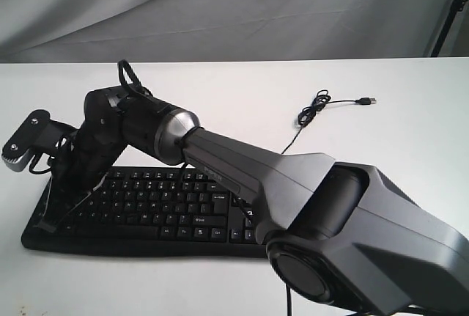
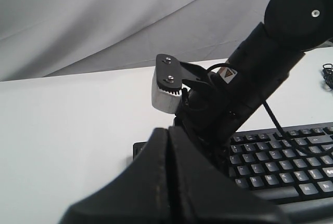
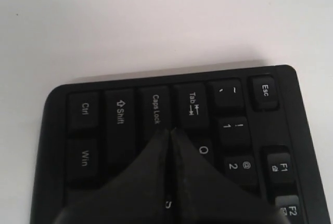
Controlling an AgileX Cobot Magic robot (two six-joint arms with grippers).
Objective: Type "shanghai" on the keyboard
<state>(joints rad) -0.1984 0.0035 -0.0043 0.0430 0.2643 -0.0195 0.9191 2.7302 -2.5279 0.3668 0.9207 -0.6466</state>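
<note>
The black keyboard [image 1: 161,206] lies flat on the white table near its front edge. My right arm reaches across it to its left end, where the right gripper [image 1: 55,213] points down at the keys. In the right wrist view the right gripper [image 3: 170,130] is shut and empty. Its tips sit at the edge of the Caps Lock key [image 3: 156,109], and its fingers cover the keys behind. The keyboard's [image 3: 119,115] Tab, Q and Esc keys show beside it. My left gripper [image 2: 169,129] is shut, empty, and held off the keyboard's [image 2: 291,161] left end.
The keyboard's thin black cable [image 1: 311,114] coils on the table behind it and ends in a loose USB plug [image 1: 366,101]. Grey cloth hangs behind the table. The right arm's wrist [image 2: 250,73] stands close in front of my left gripper.
</note>
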